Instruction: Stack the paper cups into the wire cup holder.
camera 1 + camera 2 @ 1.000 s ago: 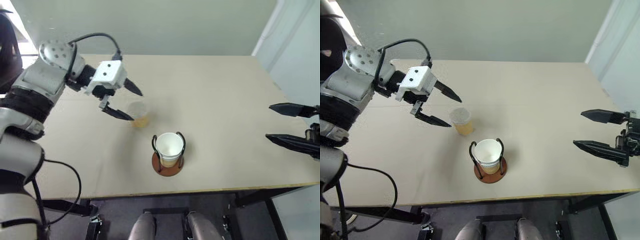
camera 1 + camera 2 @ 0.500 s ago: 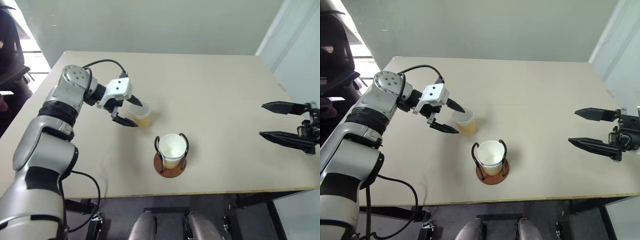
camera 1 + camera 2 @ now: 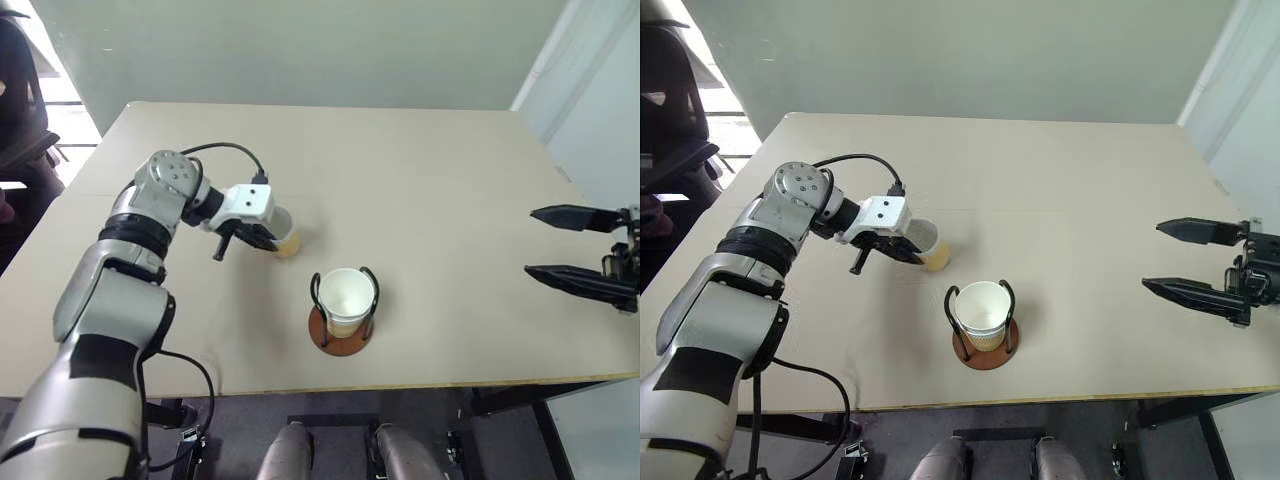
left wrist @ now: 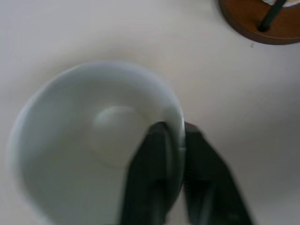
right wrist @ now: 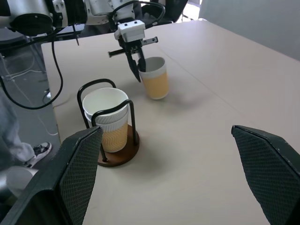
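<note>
A tan paper cup [image 3: 289, 240] stands upright on the table, left of and behind the wire cup holder [image 3: 341, 338]. My left gripper [image 3: 268, 237] is shut on the cup's rim. In the left wrist view one finger [image 4: 150, 164] is inside the white cup [image 4: 84, 154] and the other is outside its wall. The holder's reddish-brown base [image 5: 123, 152] carries nested paper cups [image 5: 106, 117] between the black wire loops. My right gripper [image 3: 532, 242] hovers open and empty over the table's right edge, far from the cups.
The beige table [image 3: 430, 180] is bare between the holder and the right gripper. Its front edge [image 3: 400, 382] runs just below the holder. A dark chair [image 3: 670, 110] stands off the table's left side. A black cable [image 3: 215, 150] loops over the left wrist.
The left gripper has dropped onto the loose cup and closed on its rim, having been open beside it before. The right gripper has held still.
</note>
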Available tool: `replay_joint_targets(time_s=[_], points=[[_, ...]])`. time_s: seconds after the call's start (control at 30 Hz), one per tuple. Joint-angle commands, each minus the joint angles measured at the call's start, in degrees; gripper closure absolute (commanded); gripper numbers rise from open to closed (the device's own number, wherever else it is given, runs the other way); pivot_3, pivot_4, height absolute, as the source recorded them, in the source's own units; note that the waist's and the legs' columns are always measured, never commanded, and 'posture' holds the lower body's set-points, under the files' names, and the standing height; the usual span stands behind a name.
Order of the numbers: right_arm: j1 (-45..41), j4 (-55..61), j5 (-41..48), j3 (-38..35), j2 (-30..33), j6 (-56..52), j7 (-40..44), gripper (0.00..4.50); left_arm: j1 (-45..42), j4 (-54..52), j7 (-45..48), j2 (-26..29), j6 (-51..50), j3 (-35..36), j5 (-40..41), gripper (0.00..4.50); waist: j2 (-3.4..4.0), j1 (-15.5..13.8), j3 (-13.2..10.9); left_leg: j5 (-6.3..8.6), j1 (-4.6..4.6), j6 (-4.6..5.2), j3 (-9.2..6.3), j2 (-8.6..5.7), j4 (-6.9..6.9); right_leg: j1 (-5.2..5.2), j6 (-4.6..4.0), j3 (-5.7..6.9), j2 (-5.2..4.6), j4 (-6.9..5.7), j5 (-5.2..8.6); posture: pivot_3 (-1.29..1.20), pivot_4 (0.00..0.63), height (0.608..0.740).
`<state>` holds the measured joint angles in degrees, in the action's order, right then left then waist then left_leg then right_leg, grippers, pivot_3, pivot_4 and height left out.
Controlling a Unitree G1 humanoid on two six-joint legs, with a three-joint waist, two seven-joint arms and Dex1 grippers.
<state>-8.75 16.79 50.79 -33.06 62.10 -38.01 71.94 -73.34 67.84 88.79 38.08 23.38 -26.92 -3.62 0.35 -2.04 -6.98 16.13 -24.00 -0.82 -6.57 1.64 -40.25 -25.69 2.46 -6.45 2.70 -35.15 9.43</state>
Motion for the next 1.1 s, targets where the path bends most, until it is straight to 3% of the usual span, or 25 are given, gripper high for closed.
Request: replay_joint_targets(time_s=[0.03, 0.13, 0.2, 0.47, 0.6, 0.8, 1.1], points=[[0.24, 1.54, 0.41, -2.63, 0.75, 0.27, -0.24, 0.0, -2.3, 0.01, 1.03, 0.04, 0.33, 2.85, -1.35, 4.49, 0.0, 0.01, 0.0, 0.01, 0.0, 0.01, 0.04, 0.0, -0.01, 0.0, 0.01, -0.02, 0.0, 0.01, -0.01, 0.0, 0.15, 0.74], [0.3, 1.35, 0.14, -2.53, 0.83, 0.55, -0.16, 0.0, -3.46, -1.08, 3.23, 0.35, -0.4, 3.67, -0.08, 4.49, 0.0, 0.03, 0.0, 0.04, 0.01, 0.06, 0.2, 0.05, -0.02, -0.02, 0.02, -0.04, 0.0, 0.05, -0.01, 0.0, 0.15, 0.74], [0.34, 1.27, 0.04, -2.65, 0.91, 0.58, -0.1, 0.0, -4.32, -5.01, 3.71, 1.35, -2.66, 1.3, 5.25, 4.49, -0.01, 0.01, 0.0, 0.05, 0.01, 0.09, 0.26, 0.05, -0.05, -0.02, 0.04, -0.04, -0.02, 0.05, -0.02, 0.0, 0.15, 0.74], [1.82, 2.33, -0.16, -5.22, 0.9, 0.13, -0.72, 0.0, -10.7, -42.78, 3.71, 12.83, -17.11, -13.03, 43.21, 4.49, -0.06, -0.08, -0.03, 0.23, -0.04, 0.38, 0.62, -0.03, -0.08, -0.05, 0.25, -0.03, -0.05, 0.18, -0.16, 0.0, 0.15, 0.74], [2.9, 3.15, -0.19, -6.36, 0.52, 0.06, -1.41, 0.0, -11.55, -55.99, 3.71, 18.91, -16.57, -19.77, 53.93, 4.49, -0.01, 0.17, -0.02, 0.36, 0.13, 0.54, 0.88, -0.02, -0.1, 0.0, 0.28, -0.14, -0.13, 0.19, -0.1, 0.0, 0.15, 0.74], [5.05, 5.03, 0.48, -8.96, 0.34, -0.61, -2.4, 0.0, -13.96, -61.83, 3.71, 23.64, -11.34, -31.81, 56.59, 4.49, 0.0, 0.38, -0.03, 0.35, 0.35, 0.52, 0.96, 0.12, -0.08, 0.05, -0.09, -0.45, -0.11, 0.01, 0.12, 0.0, 0.15, 0.74], [7.32, 6.29, 0.74, -11.37, 0.15, -1.19, -2.77, 0.0, -15.96, -58.71, 3.71, 23.23, -7.11, -37.8, 55.43, 4.49, 0.0, 0.49, -0.03, 0.35, 0.39, 0.54, 0.98, 0.09, -0.16, 0.09, -0.5, -0.59, -0.1, -0.02, -0.04, 0.0, 0.15, 0.74]])
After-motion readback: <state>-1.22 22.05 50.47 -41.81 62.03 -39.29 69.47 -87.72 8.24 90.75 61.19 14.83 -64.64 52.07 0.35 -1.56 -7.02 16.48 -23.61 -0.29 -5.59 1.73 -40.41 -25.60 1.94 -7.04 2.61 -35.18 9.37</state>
